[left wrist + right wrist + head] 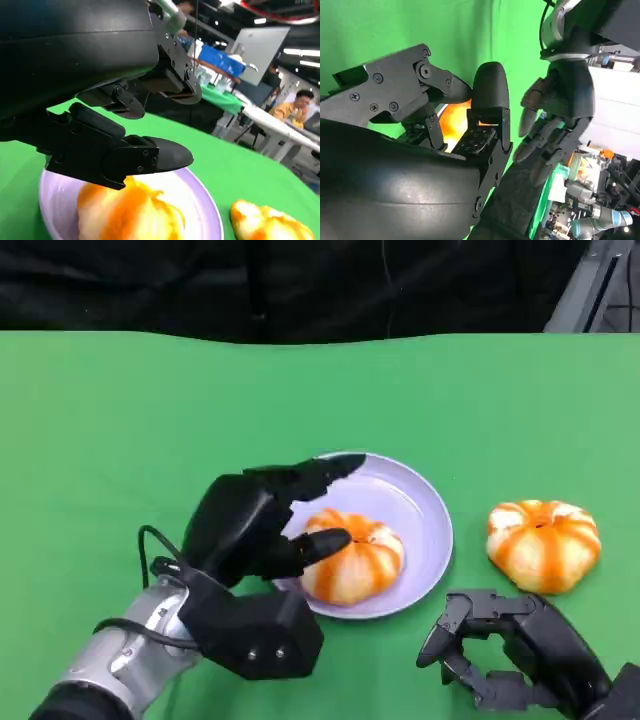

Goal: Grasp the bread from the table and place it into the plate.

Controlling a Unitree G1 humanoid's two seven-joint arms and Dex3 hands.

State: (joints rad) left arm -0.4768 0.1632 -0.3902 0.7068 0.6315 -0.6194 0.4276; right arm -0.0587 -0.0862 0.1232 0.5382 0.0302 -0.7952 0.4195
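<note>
Green cloth covers the worktop (120, 420) from edge to edge, dark drapes behind it, and I've got one bread roll (352, 556) already sitting in the lavender plate (425, 502), orange-striped, resting toward the plate's near side. My left hand (250, 530) is over the plate's left rim with its fingers (325, 540) spread apart; one fingertip lies right at the roll's left flank, touching or a hair off, I can't tell which from the head view. In the left wrist view that finger (150, 157) hangs just above the roll (125, 212) with nothing clamped, so I'm reading this hand as released, holding nothing. The step as I judge it is the let-go and retreat: I want to lift straight up and back toward me, fingers kept wide, so I don't drag the roll over the rim or tip the plate. A second bread roll (543, 543) lies on the cloth to the plate's right, well clear of the rim. My right hand (505, 650) sits low near the worktop's front edge, just short of that roll, fingers curled loosely inward around nothing, not touching the bread. If that one's next, I'd open wider before reaching.
</note>
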